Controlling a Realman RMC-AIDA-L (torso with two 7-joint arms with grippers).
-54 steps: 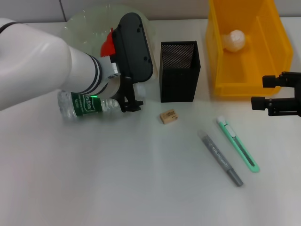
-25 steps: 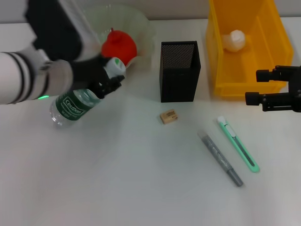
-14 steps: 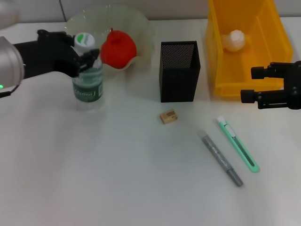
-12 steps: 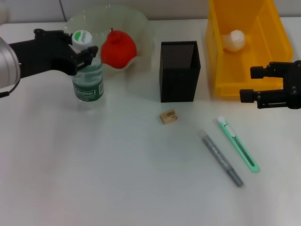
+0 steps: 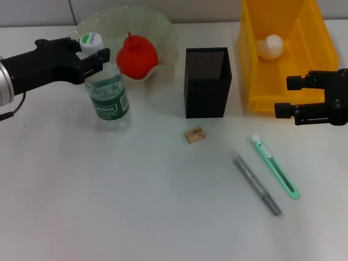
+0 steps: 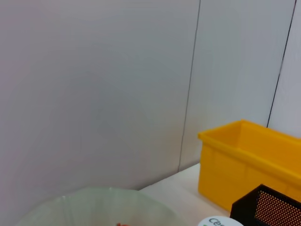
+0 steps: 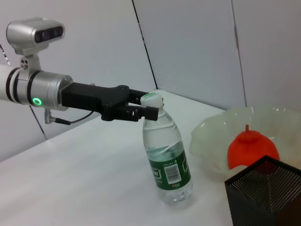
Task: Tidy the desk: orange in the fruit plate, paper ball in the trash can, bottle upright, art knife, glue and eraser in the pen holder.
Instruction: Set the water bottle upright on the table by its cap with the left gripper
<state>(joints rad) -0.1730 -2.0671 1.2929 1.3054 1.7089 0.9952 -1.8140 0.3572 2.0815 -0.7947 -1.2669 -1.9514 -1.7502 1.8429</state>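
Observation:
The clear bottle [image 5: 109,92] with a green label stands on its base, leaning slightly, just in front of the fruit plate [image 5: 163,27]. My left gripper [image 5: 89,50] reaches in from the left, shut on the bottle's neck under the white cap [image 7: 151,99]. A red-orange fruit [image 5: 137,54] lies in the glass plate. The paper ball [image 5: 270,46] sits in the yellow trash bin [image 5: 255,81]. The tan eraser [image 5: 194,134], grey glue stick [image 5: 255,182] and green art knife [image 5: 274,166] lie on the table before the black mesh pen holder [image 5: 206,81]. My right gripper [image 5: 286,96] hovers open beside the bin.
The white table [image 5: 136,206] stretches bare across the front and left. The pen holder stands between the plate and the bin. In the left wrist view I see the wall, the bin [image 6: 249,160] and the holder's rim [image 6: 270,207].
My left gripper lifted the lying bottle and turned it upright beside the plate, uncovering the fruit. My right gripper crept slightly left.

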